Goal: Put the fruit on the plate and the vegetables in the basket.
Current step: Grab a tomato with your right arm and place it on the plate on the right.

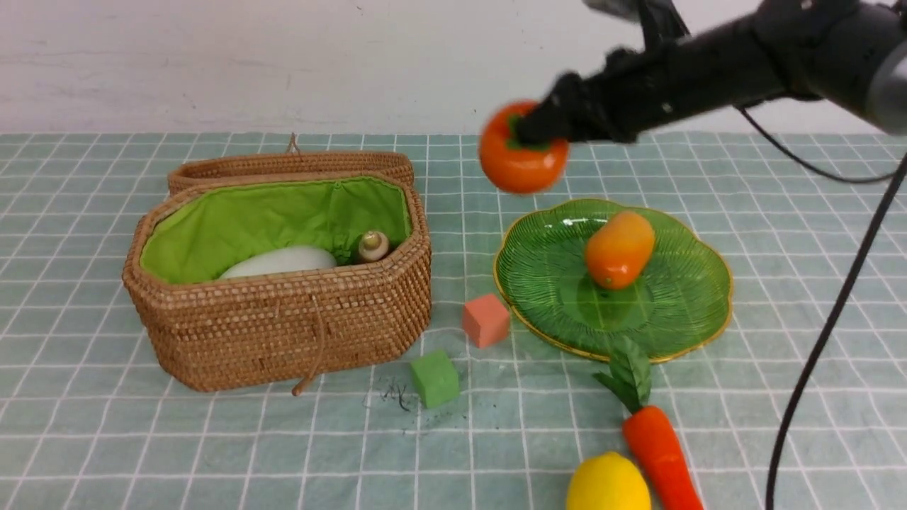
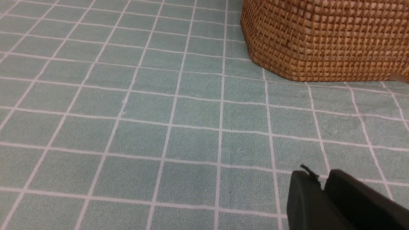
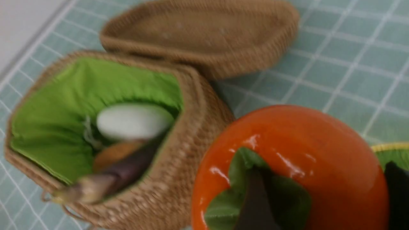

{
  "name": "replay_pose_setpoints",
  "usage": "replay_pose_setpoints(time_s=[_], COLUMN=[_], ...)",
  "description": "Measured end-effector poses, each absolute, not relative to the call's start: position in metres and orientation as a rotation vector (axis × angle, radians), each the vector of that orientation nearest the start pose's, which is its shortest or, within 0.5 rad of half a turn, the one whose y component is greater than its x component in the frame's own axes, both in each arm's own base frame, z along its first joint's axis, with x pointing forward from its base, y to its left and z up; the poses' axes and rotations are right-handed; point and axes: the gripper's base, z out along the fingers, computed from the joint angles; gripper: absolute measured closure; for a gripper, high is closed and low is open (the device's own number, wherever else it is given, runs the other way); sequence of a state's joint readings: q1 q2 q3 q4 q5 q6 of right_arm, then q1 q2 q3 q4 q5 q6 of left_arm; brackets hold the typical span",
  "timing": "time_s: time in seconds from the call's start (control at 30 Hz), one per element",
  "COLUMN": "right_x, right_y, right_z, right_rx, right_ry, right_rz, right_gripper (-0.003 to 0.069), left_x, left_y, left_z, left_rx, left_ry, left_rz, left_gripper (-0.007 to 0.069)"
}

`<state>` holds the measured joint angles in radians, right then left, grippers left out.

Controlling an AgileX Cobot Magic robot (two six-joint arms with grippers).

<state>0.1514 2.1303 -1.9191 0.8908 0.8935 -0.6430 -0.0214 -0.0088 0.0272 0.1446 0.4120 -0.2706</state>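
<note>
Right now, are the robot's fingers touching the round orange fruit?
Touching. The right wrist view shows one of the fingers of the right gripper pressed into the leaf cap of the persimmon; the front view shows it held in the air.

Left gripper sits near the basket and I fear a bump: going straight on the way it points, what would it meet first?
Most likely the tablecloth: the left gripper tilts down at it. The basket stands off to one side, though depth is unclear.
</note>
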Motion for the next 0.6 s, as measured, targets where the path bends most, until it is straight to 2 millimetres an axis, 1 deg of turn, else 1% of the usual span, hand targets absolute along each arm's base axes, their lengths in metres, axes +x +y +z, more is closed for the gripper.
replay_pose_setpoints(time_s=[0.03, 0.07, 0.13, 0.2, 0.23, 0.27, 0.33, 0.43, 0.47, 0.5, 0.57, 0.6], right_x=[0.475, 0.475, 0.481, 0.483, 0.483, 0.483, 0.483, 0.48, 0.479, 0.475, 0.471, 0.463], right_y=[0.124, 0.123, 0.121, 0.122, 0.121, 0.12, 0.118, 0.114, 0.114, 0.111, 0.109, 0.107], right_z=[0.268, 0.265, 0.237, 0.227, 0.227, 0.226, 0.227, 0.229, 0.229, 0.235, 0.24, 0.254], right_rx=[-0.459, -0.456, -0.442, -0.437, -0.436, -0.433, -0.421, -0.424, -0.428, -0.454, -0.467, -0.498], right_ry=[2.302, 2.31, 2.389, 2.42, 2.421, 2.434, 2.446, 2.483, 2.488, 2.513, 2.528, 2.551], right_rz=[0.858, 0.859, 0.849, 0.829, 0.826, 0.801, 0.778, 0.751, 0.751, 0.738, 0.727, 0.699], right_gripper=[0.0193, 0.0193, 0.0193, 0.0192, 0.019, 0.0169, 0.0123, 0.0028, 0.0018, -0.0013, -0.002, -0.0021], left_x=[0.052, 0.052, 0.052, 0.052, 0.052, 0.052, 0.052, 0.052, 0.052, 0.052, 0.052, 0.052], left_y=[0.004, 0.004, 0.004, 0.004, 0.004, 0.004, 0.004, 0.004, 0.004, 0.004, 0.004, 0.004], left_z=[0.168, 0.168, 0.168, 0.168, 0.168, 0.168, 0.168, 0.168, 0.168, 0.168, 0.168, 0.168], left_rx=[-0.15, -0.15, -0.15, -0.15, -0.15, -0.15, -0.15, -0.15, -0.15, -0.15, -0.15, -0.15], left_ry=[1.904, 1.904, 1.904, 1.904, 1.904, 1.904, 1.904, 1.904, 1.904, 1.904, 1.904, 1.904], left_rz=[-0.053, -0.053, -0.053, -0.053, -0.053, -0.053, -0.053, -0.053, -0.053, -0.053, -0.053, -0.053], left_gripper=[0.0536, 0.0535, 0.0532, 0.0532, 0.0532, 0.0532, 0.0531, 0.0531, 0.0531, 0.0531, 0.0529, 0.0527])
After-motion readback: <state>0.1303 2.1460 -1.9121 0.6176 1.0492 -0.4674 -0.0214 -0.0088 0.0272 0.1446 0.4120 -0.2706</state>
